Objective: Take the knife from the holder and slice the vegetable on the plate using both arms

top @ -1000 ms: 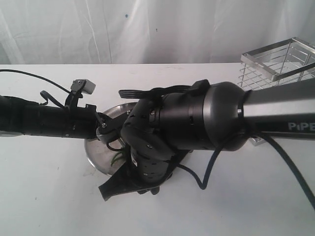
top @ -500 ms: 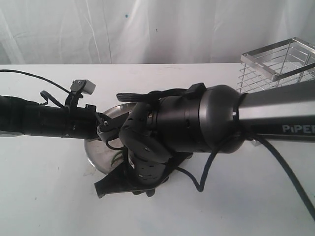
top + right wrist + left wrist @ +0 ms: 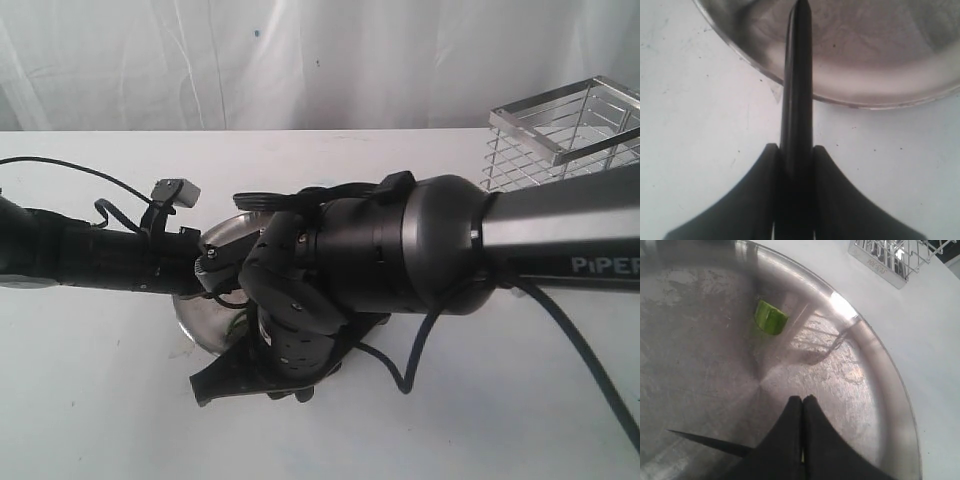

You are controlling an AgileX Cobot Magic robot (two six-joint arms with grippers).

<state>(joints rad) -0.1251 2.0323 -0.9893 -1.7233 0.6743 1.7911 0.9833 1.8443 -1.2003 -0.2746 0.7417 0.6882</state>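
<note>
R gripper [image 3: 795, 150] squeezes the knife [image 3: 797, 75], its tip over the plate [image 3: 880, 95] rim. L gripper [image 3: 802, 402] is pinched tight, low over the plate. Green veg piece [image 3: 770, 317] lies in the plate, a bit past it. Far back stands the holder [image 3: 560, 130].

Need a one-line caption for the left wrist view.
Shut left gripper over the steel plate, a cut green vegetable chunk ahead, the wire holder beyond the rim.

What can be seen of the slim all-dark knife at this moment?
The slim, matte black knife shows no break between handle and blade. The right gripper clamps it so that it points straight out, its narrowing end reaching over the raised rim of the round stainless-steel plate. Whether it touches the plate cannot be told.
</note>
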